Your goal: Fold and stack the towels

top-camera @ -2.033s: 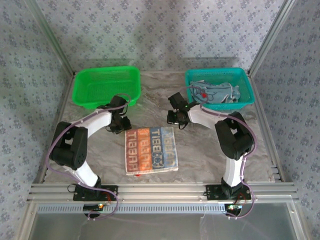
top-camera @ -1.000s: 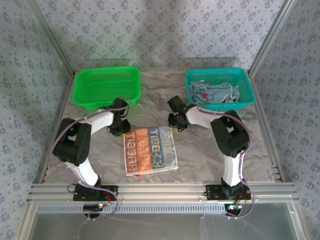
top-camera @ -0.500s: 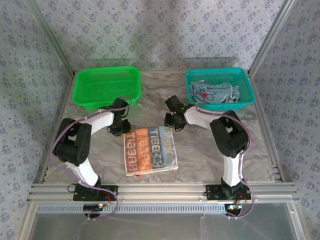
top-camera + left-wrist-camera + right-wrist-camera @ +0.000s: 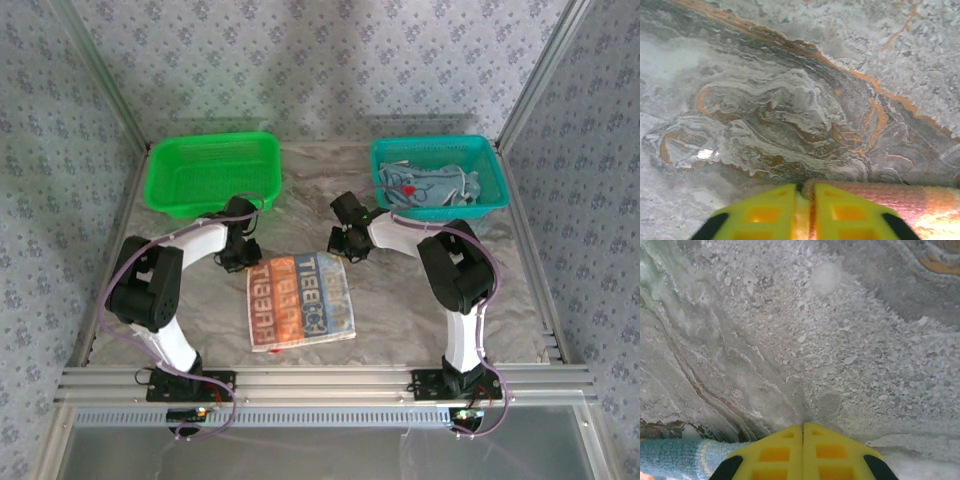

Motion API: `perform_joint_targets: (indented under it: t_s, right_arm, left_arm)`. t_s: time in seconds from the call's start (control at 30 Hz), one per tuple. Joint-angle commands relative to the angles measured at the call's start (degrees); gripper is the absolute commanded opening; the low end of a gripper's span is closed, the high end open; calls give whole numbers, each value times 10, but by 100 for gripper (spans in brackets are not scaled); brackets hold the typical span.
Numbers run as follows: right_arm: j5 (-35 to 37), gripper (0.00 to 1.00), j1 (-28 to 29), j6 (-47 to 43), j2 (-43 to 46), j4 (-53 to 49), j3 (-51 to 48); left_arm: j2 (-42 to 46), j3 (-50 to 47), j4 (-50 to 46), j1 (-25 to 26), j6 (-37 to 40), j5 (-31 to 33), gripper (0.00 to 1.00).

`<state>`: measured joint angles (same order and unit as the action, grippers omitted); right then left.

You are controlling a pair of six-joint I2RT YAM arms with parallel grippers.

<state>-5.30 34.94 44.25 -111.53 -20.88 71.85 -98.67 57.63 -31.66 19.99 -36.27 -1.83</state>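
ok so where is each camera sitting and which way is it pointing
Top external: above and behind the bases, looking down at the table, left arm, right arm, green basket, teal basket, striped towel.
Left wrist: on the left arm, facing down at the table close up, its shut left tool at the bottom.
Right wrist: likewise on the right arm, shut right tool at the bottom.
Shared: all three catch the striped towel.

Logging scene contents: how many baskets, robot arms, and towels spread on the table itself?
Baskets: 2, green basket and teal basket
Robot arms: 2, left arm and right arm
Towels on the table: 1, striped towel
Total: 5
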Motion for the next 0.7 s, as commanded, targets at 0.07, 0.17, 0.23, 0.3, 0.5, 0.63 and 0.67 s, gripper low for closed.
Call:
perform_joint_targets:
  t_s: [0.07,0.17,0.23,0.3,0.5,0.63,0.67]
  right_arm:
    - [-1,0,-10,-6,9,-7,0]
    - [0,0,-17,-17,21,-1,0]
    - [1,0,-24,-23,32,2,4]
    - [2,0,-34,-33,38,0,14]
    - [-2,0,-70,-77,51,6,53]
    - [-5,0,-85,-120,54,13,82]
    - [-6,0,-88,-129,57,20,84]
  left_arm:
    - [-11,6,18,12,7,-29,0]
    - [-6,23,16,12,10,-29,0]
    - [-4,41,9,13,15,-29,0]
    - [-1,59,8,13,21,-29,0]
    - [-4,126,12,12,47,-29,0]
    - [-15,161,26,11,69,-29,0]
    - [-15,163,32,10,73,-29,0]
